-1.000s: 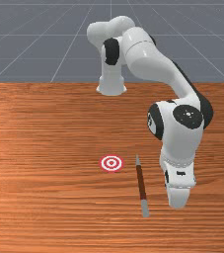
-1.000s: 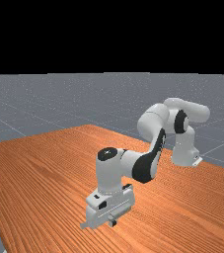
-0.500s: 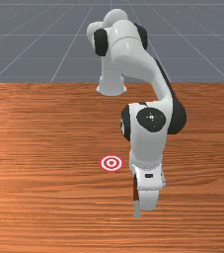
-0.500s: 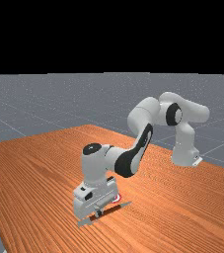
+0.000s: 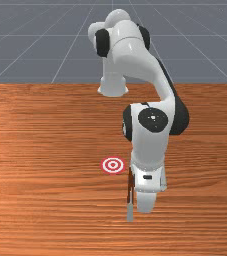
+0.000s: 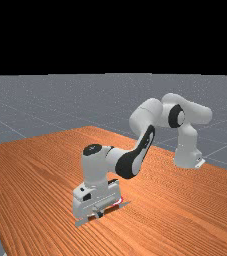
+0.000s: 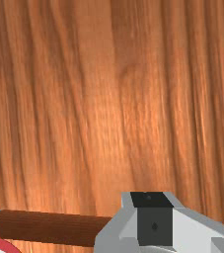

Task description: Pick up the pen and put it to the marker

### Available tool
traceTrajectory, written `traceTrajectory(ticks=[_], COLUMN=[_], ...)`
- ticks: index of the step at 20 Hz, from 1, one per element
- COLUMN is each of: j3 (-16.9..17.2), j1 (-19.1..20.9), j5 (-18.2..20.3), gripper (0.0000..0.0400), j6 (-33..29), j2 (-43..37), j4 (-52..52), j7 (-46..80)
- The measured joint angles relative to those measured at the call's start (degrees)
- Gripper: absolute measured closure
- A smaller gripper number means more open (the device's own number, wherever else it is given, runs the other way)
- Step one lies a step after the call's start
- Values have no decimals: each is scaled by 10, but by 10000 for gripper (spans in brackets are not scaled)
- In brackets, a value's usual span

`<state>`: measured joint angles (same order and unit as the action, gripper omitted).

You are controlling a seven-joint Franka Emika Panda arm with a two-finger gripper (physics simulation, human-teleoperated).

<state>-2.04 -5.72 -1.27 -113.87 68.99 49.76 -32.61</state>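
Here, ringed target (image 5: 113, 165) near pen (image 5: 130, 212), arm (image 5: 151, 142) partly in front

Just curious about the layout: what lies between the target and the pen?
In the front view, a strip of the wooden table lies between the target and the pen.

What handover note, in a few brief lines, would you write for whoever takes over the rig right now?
Tool: low, at the pen's middle stretch; its hold is unclear.
Pen: at the front view's right of the marker, not over it.
Done: tool at the pen.
Left: make sure of the hold, then bring the pen to the marker.
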Motion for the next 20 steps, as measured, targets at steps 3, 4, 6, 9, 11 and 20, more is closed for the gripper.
traceTrajectory(ticks=[3, 4, 6, 9, 11, 20], j3=[-10, -7, -7, -6, -6, 3], j1=[-12, -16, -16, -18, -19, 25], j5=[-3, -5, -6, -6, -5, -13], gripper=[400, 400, 400, 400, 400, 400], j6=[7, 47, 14, 40, 50, 8], j2=[12, 46, 36, 95, 111, 58], j4=[-20, -86, -48, -136, -163, -68], j7=[-22, -20, -19, -21, -22, -73])
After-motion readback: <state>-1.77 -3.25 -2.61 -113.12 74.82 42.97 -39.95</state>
